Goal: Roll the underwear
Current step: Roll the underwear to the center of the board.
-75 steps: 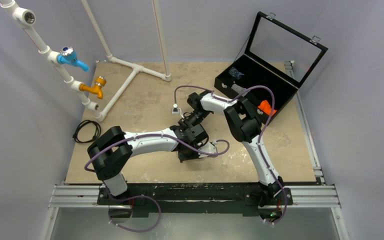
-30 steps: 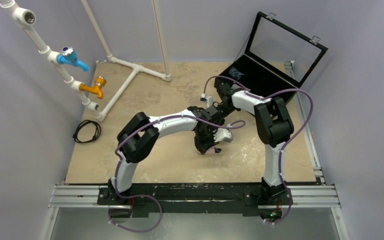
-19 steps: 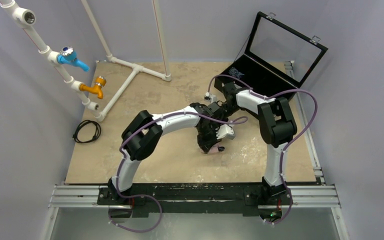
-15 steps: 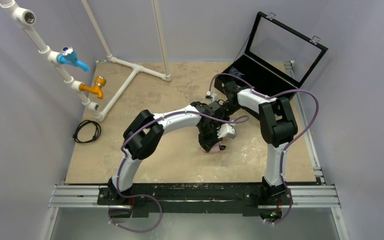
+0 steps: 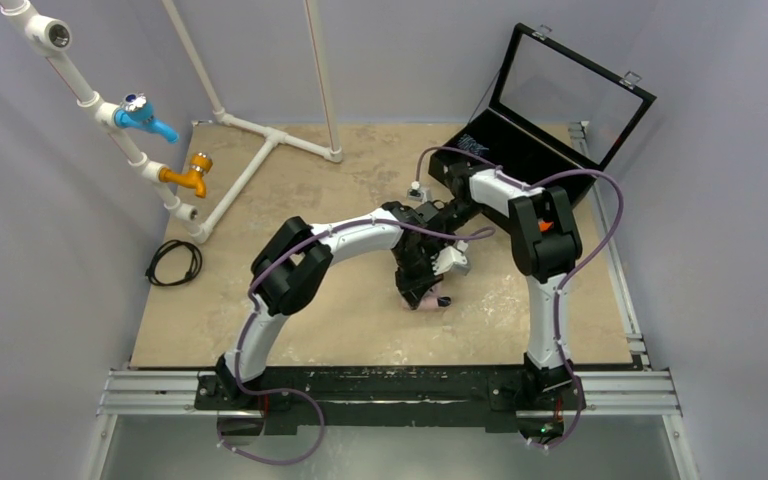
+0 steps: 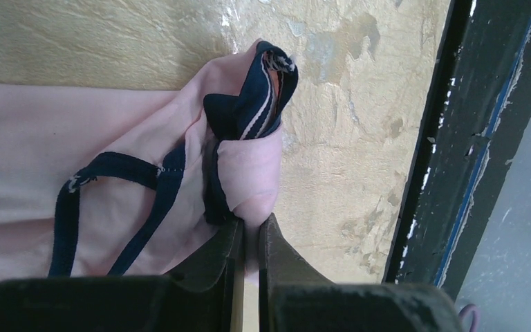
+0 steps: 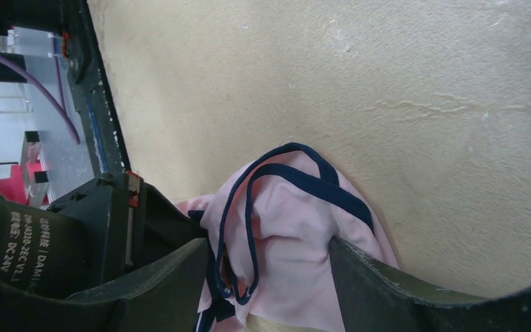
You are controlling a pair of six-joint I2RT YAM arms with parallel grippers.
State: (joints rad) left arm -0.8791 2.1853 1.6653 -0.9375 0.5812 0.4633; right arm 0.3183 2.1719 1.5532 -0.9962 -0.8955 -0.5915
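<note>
The underwear (image 6: 110, 152) is pale pink with dark navy trim and lies bunched on the tan table. My left gripper (image 6: 249, 232) is shut on a folded pink edge of it, beside a curled end of navy trim. In the top view the left gripper (image 5: 422, 290) sits mid-table with a bit of the underwear (image 5: 434, 298) showing under it. My right gripper (image 7: 269, 266) stands open, its fingers (image 7: 363, 273) on either side of the bunched underwear (image 7: 297, 221); the right-hand finger touches the cloth. The left gripper's black body (image 7: 48, 242) is close on the left.
An open black case (image 5: 520, 150) stands at the back right, just behind my right arm. A white pipe frame (image 5: 250, 150) with a blue tap (image 5: 145, 117) and an orange tap (image 5: 188, 175) fills the back left. A black cable coil (image 5: 172, 262) lies at the left edge. The dark front rail (image 6: 449, 138) runs close by.
My right gripper's jaws have spread apart around the bunched cloth. The left gripper has kept its pinch on the underwear and shifted to the right.
</note>
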